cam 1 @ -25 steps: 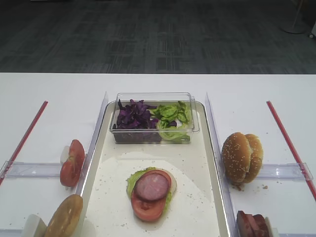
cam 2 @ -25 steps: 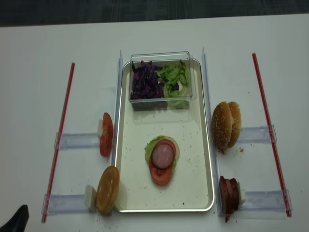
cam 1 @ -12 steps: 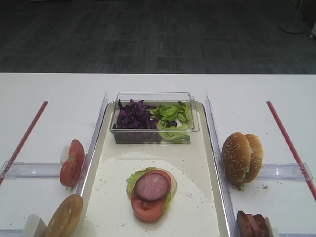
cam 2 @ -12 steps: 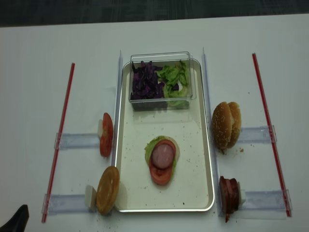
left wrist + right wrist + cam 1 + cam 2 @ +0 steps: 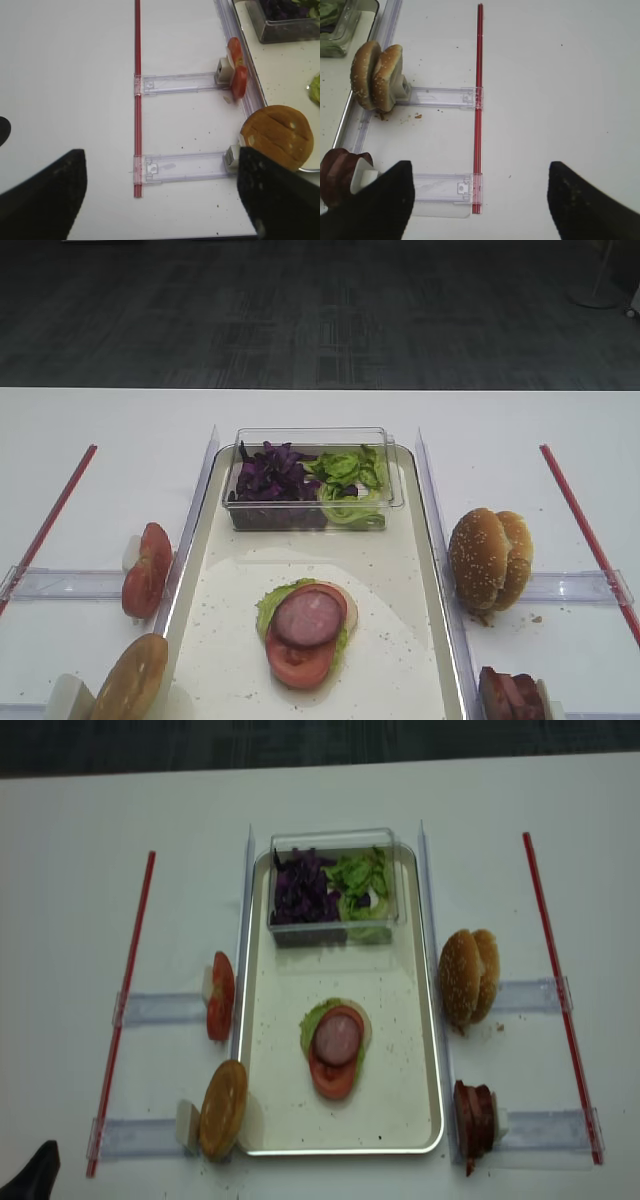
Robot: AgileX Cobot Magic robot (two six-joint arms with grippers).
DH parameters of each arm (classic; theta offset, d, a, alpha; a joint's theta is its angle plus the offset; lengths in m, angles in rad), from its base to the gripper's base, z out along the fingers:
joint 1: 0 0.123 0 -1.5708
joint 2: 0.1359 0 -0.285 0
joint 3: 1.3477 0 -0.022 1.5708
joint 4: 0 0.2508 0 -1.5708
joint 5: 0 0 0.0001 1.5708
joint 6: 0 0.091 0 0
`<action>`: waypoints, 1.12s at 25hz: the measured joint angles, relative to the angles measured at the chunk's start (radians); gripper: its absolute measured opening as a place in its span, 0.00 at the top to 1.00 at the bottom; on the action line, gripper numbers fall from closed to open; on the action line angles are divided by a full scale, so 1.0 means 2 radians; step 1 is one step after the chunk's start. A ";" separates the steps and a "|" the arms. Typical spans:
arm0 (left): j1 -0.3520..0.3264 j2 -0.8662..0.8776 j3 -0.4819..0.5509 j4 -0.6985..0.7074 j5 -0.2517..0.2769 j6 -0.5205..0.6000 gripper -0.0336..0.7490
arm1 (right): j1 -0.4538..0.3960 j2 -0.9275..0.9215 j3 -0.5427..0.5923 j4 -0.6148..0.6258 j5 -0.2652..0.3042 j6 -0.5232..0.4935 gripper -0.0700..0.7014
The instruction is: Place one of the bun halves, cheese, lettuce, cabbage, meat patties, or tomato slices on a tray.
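Both grippers' fingers (image 5: 370, 200) (image 5: 45, 200) spread wide, holding nothing.

Two sesame bun halves (image 5: 376, 75) stand on edge against a clear holder (image 5: 440, 96), left of a red strip (image 5: 479, 107). Meat patties (image 5: 339, 176) bottom left. Right gripper (image 5: 479, 200) fingers (image 5: 380, 205) spread wide, holding nothing.

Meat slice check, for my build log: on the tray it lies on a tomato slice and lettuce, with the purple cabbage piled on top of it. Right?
Not quite. The meat slice does lie on the tomato slice and lettuce, but the purple cabbage is in the clear box at the tray's far end, as the exterior high view shows.
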 joint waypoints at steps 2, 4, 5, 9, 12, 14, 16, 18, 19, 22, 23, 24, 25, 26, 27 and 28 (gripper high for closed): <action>0.000 0.000 0.000 0.000 0.000 0.000 0.24 | 0.000 -0.007 0.000 -0.004 0.000 0.007 0.17; 0.000 0.000 0.000 0.000 0.000 0.000 0.24 | 0.000 -0.011 0.000 -0.009 0.000 0.016 0.17; 0.000 0.000 0.000 0.000 0.000 0.000 0.24 | 0.000 -0.014 0.000 -0.013 0.000 0.021 0.17; 0.000 0.000 0.000 0.000 0.000 0.000 0.24 | 0.000 -0.018 0.000 -0.015 0.000 0.030 0.17; 0.000 0.000 0.000 0.000 0.000 0.000 0.24 | 0.000 -0.019 0.000 -0.022 0.000 0.044 0.17; 0.000 0.000 0.000 0.000 0.000 0.000 0.24 | 0.000 -0.019 0.000 -0.028 0.000 0.054 0.17; 0.000 0.000 0.000 0.000 0.000 0.000 0.24 | 0.000 -0.019 0.000 -0.030 0.000 0.057 0.17; 0.000 0.000 0.000 0.000 0.000 0.000 0.24 | 0.000 -0.019 0.000 -0.030 0.000 0.058 0.17; 0.000 0.000 0.000 0.000 0.000 0.000 0.24 | 0.000 -0.019 0.000 -0.031 0.000 0.060 0.17; 0.000 0.000 0.000 0.000 0.000 0.000 0.24 | 0.000 -0.021 0.000 -0.032 0.000 0.063 0.17; 0.000 0.000 0.000 0.000 0.000 0.000 0.24 | 0.000 -0.023 0.000 -0.032 0.000 0.063 0.17; 0.000 0.000 0.000 0.000 0.000 0.000 0.24 | 0.000 -0.027 0.000 -0.032 0.000 0.065 0.17; 0.000 0.000 0.000 0.000 0.000 0.000 0.24 | 0.000 -0.032 0.000 -0.032 0.000 0.065 0.17; 0.000 0.000 0.000 0.000 0.000 0.000 0.24 | 0.000 -0.039 0.000 -0.032 0.000 0.065 0.17; 0.000 0.000 0.000 0.000 0.000 0.000 0.24 | 0.000 -0.047 0.000 -0.032 0.000 0.065 0.17; 0.000 0.000 0.000 0.000 0.000 0.000 0.24 | 0.002 -0.055 0.000 -0.032 0.000 0.065 0.17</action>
